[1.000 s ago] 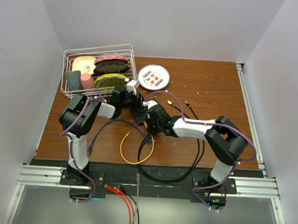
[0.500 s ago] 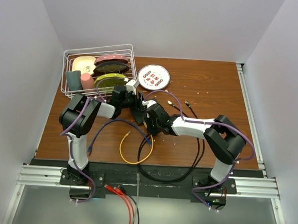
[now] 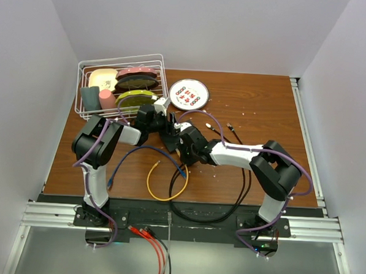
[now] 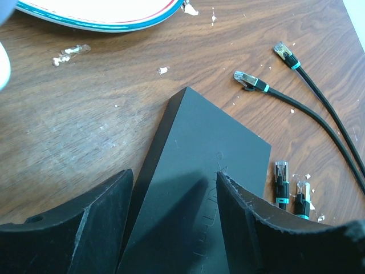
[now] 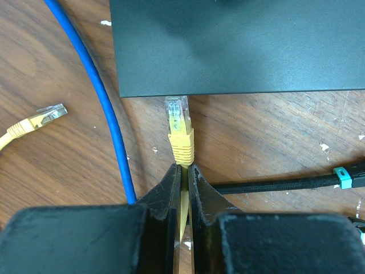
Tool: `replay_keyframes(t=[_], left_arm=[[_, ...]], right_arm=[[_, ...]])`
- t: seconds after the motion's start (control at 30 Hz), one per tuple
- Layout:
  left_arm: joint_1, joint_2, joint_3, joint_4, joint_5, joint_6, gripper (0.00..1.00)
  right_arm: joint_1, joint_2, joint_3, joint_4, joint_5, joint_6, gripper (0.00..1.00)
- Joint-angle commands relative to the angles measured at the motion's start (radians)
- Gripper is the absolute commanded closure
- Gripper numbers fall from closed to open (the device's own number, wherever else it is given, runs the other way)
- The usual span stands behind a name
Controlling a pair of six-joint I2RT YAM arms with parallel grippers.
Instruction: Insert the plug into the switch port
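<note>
Right wrist view: the plug (image 5: 177, 114), clear-tipped with a yellow boot, is held just behind the boot by its yellow cable (image 5: 182, 202) in the right gripper (image 5: 182, 171), whose jaws are closed to a sliver on it; the tip is seen at the near edge of the switch (image 5: 239, 45), touching or just under its rim, and is judged not yet seated; the switch port itself is hidden below that edge. In the left wrist view the left gripper (image 4: 174, 177) is spread wide astride a corner of the switch; whether its pads bear on the switch cannot be told. Risks:
- Because the cable, not the connector body, is gripped, the plug may be bent aside or buckled under push.
- If the switch is not braced, it may be slid away across the table (image 4: 68, 131).
- Misalignment cannot be excluded, since the port is unseen.
- The blue cable (image 5: 102, 103) just beside may be snagged.
</note>
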Motion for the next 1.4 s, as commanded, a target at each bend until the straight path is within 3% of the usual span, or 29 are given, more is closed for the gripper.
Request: replay_keyframes(t=[0.0,0.83,1.37], left_arm=[[0.007,-0.009,-0.034,-0.118,-0.012,-0.005,0.35],[0.023,-0.093,-0.076,-0.207,-0.191,0.036,0.36],[0.023,-0.083,-0.077,-0.201,-0.147,0.067,0.43]], right_arm=[[0.010,0.035,-0.010,-0.054,-0.024,0.006,1.00],[0.024,-0.021,-0.056,-0.101,-0.054,-0.047,1.00],[0.025,0.041,0.084,-0.178,0.032,0.003,1.00]])
